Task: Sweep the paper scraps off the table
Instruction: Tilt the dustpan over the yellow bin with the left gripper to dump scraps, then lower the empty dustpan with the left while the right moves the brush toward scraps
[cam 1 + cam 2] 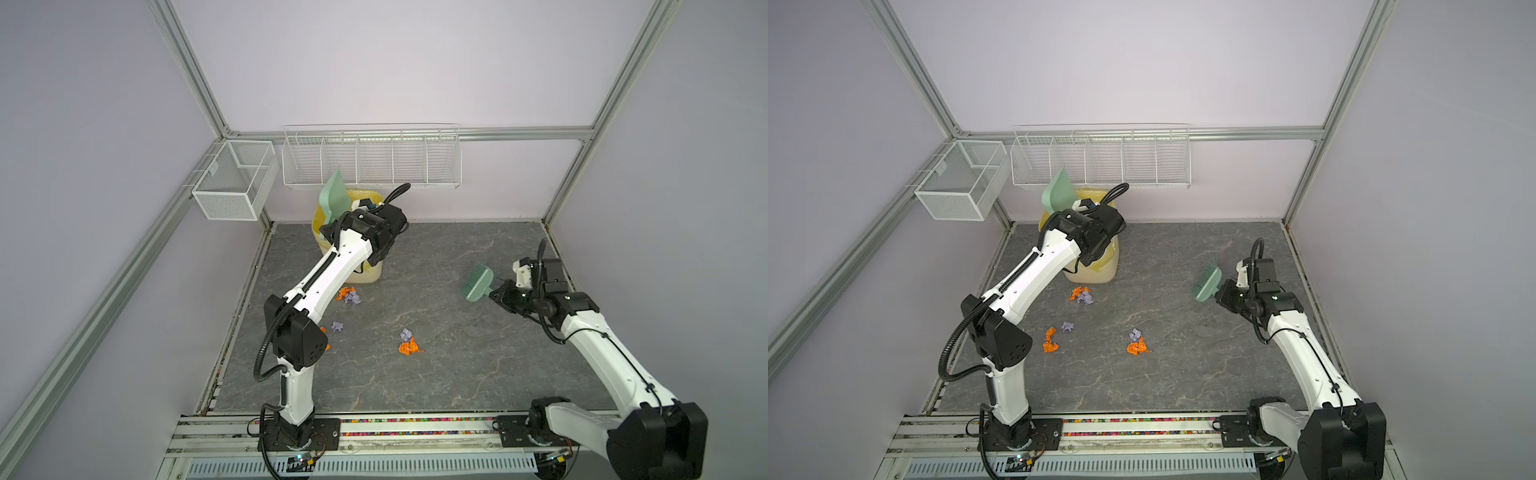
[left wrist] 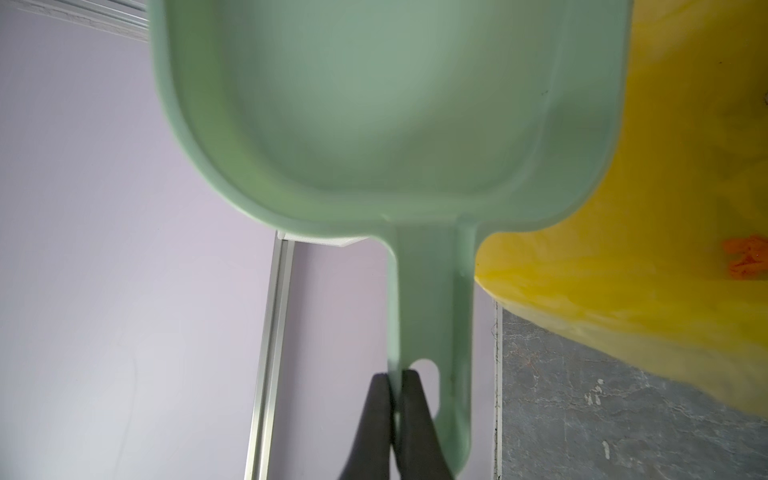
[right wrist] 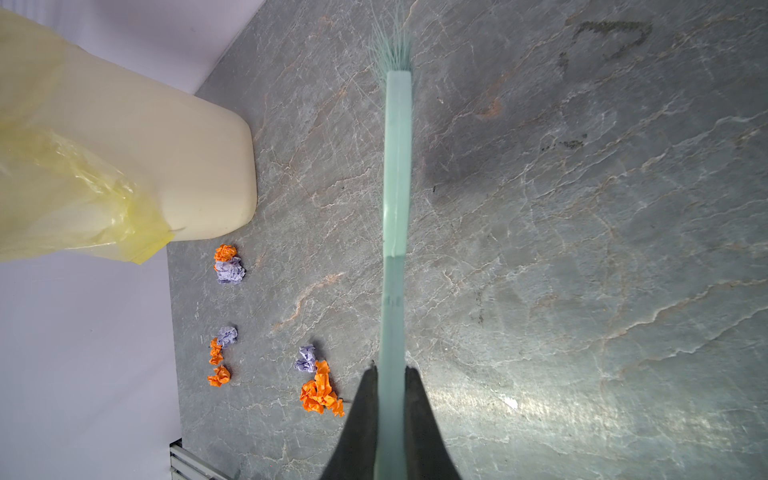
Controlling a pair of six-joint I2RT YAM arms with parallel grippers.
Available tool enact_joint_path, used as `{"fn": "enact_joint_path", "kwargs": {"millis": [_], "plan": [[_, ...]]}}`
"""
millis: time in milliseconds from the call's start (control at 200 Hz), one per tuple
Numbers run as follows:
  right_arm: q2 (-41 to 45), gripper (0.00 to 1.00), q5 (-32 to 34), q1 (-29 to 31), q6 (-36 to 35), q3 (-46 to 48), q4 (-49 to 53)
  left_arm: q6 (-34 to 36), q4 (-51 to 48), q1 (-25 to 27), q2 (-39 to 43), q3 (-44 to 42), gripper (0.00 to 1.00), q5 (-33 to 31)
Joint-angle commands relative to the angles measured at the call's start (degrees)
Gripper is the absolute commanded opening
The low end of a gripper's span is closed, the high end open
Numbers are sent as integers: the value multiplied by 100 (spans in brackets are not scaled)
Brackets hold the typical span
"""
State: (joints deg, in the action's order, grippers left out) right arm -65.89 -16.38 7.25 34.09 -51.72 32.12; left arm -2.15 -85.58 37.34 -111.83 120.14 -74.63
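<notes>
My left gripper [image 2: 394,376] is shut on the handle of a pale green dustpan [image 1: 334,195], which is tipped up over the yellow-lined bin [image 1: 365,272] at the back left of the table [image 1: 457,332]. An orange scrap [image 2: 748,257] lies inside the liner. My right gripper [image 3: 392,370] is shut on the handle of a green brush [image 1: 478,284], held above the table's right side, bristles off the surface. Orange and lavender paper scraps lie in three clusters: by the bin's foot [image 1: 349,296], near the left arm [image 1: 1050,340], and mid-table [image 1: 409,343].
A long white wire basket [image 1: 372,158] hangs on the back wall just behind the dustpan. A mesh basket [image 1: 235,178] hangs on the left rail. Aluminium rails frame the table, and both arm bases stand at the front edge.
</notes>
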Motion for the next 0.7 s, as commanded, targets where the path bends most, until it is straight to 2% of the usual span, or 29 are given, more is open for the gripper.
{"fn": "enact_joint_path", "kwargs": {"millis": [0, 395, 695], "plan": [[120, 7, -53, 37, -34, -9, 38, -66, -77, -8, 183, 185, 0, 167], [43, 7, -137, 40, -117, -167, 165, -40, 355, -64, 737, 224, 0, 1557], [-62, 7, -470, 110, -311, -192, 54, -177, 560, -191, 1137, 163, 0, 2717]]}}
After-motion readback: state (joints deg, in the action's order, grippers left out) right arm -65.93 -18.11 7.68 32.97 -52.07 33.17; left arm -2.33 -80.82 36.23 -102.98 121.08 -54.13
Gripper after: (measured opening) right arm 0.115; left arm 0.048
